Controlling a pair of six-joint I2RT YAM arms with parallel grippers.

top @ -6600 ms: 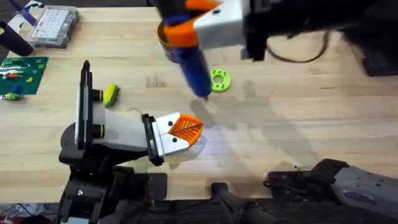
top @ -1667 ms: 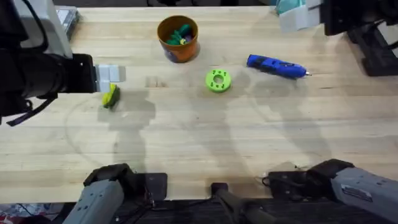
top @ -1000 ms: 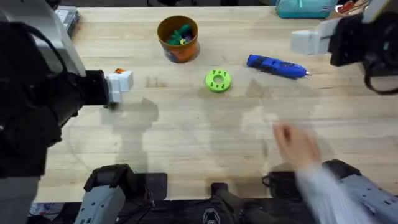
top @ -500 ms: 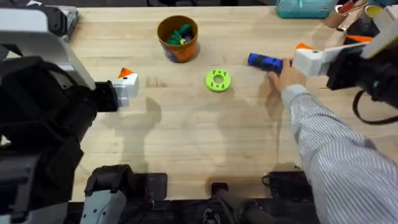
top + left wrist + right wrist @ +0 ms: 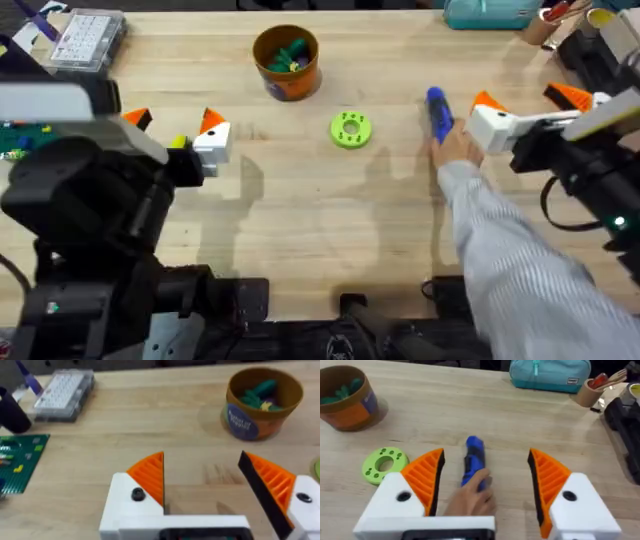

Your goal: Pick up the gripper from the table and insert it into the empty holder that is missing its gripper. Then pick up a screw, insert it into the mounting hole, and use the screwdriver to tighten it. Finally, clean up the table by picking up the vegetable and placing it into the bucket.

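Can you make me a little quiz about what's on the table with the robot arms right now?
1. True or false: a person's hand is touching the blue screwdriver.
2. What lies between the orange bucket and the screwdriver? A) a green disc with holes B) a red cup C) a banana
3. Fill in: the fingers of the right tool stand ____, one on each side of the screwdriver.

Key: 1 true. 2 A, the green disc. 3 open.
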